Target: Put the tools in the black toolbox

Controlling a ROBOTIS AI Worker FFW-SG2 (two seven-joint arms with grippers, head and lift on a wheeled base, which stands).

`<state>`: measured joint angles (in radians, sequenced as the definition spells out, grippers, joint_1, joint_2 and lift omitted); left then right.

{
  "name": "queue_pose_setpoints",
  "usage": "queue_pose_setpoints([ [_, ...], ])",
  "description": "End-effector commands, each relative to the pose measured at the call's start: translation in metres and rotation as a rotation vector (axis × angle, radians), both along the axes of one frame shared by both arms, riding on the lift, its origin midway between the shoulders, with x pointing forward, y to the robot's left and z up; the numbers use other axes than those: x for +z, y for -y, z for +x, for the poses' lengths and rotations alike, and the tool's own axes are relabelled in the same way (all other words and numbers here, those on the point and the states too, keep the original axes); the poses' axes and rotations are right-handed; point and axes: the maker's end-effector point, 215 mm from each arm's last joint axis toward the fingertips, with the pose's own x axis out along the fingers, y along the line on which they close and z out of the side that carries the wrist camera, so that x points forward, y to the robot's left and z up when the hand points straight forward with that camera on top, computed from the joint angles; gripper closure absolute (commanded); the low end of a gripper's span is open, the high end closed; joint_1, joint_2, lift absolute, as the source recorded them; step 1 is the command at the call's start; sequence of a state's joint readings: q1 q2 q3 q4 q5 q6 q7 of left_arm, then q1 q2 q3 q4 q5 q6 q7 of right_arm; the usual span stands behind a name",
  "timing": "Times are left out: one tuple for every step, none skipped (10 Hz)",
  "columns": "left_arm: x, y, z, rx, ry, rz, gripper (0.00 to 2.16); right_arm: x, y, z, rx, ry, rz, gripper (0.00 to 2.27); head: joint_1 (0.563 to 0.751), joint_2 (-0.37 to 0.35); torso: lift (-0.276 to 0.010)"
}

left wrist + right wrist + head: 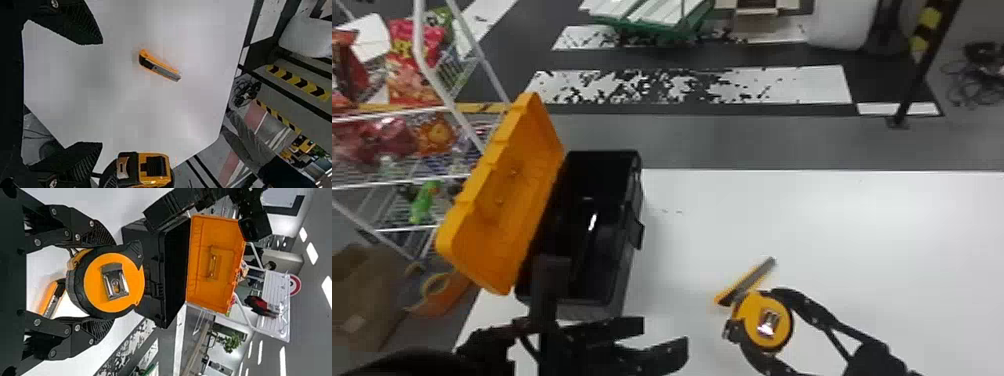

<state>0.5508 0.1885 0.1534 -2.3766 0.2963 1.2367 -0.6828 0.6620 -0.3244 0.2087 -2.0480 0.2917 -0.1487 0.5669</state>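
**Tape measure gripped on the right, utility knife on the desk**

The right gripper has its jaws closed on the yellow-and-black tape measure, one on each side of the case, and holds it above the desk. The left gripper has its jaws wide apart, with nothing between them; it is near the near end of the black toolbox.

The utility knife, yellow with a grey and black body, lies on the white desk, just past the tape measure in the head view and to the right of the toolbox.

The toolbox stands on the left part of the desk, its orange lid swung open to the left. A bright streak shows inside; what it belongs to I cannot tell.

Left of the desk is a white wire rack with colourful packets, and below it a cardboard box. Beyond the desk, a green crate is on the floor.
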Motion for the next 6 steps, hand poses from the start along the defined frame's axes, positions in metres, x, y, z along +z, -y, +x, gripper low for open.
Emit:
queue_pose_setpoints([
  [0.002,0.0,-0.001,-0.007,-0.038,0.005,0.08,-0.004,-0.005,-0.008,0.024,-0.005,-0.013,2.01,0.695,0.204,-0.039],
  [0.002,-0.002,0.002,-0.006,-0.038,0.017,0.08,-0.007,-0.007,-0.012,0.03,-0.014,-0.013,2.01,0.695,0.217,-0.039],
  [0.004,-0.001,0.007,-0.01,-0.028,0.025,0.08,-0.007,-0.011,-0.017,0.041,-0.02,-0.008,2.01,0.695,0.227,-0.039],
  [0.001,-0.002,0.007,-0.011,-0.032,0.029,0.08,-0.006,-0.015,-0.02,0.049,-0.02,-0.006,2.01,0.695,0.237,-0.039],
  [0.0,0.0,0.007,-0.015,-0.037,0.031,0.08,-0.007,-0.018,-0.02,0.054,-0.025,-0.009,2.01,0.695,0.246,-0.039],
  [-0.002,0.006,0.003,-0.028,-0.061,0.027,0.08,-0.008,-0.024,-0.021,0.065,-0.026,-0.01,2.01,0.695,0.25,-0.039],
])
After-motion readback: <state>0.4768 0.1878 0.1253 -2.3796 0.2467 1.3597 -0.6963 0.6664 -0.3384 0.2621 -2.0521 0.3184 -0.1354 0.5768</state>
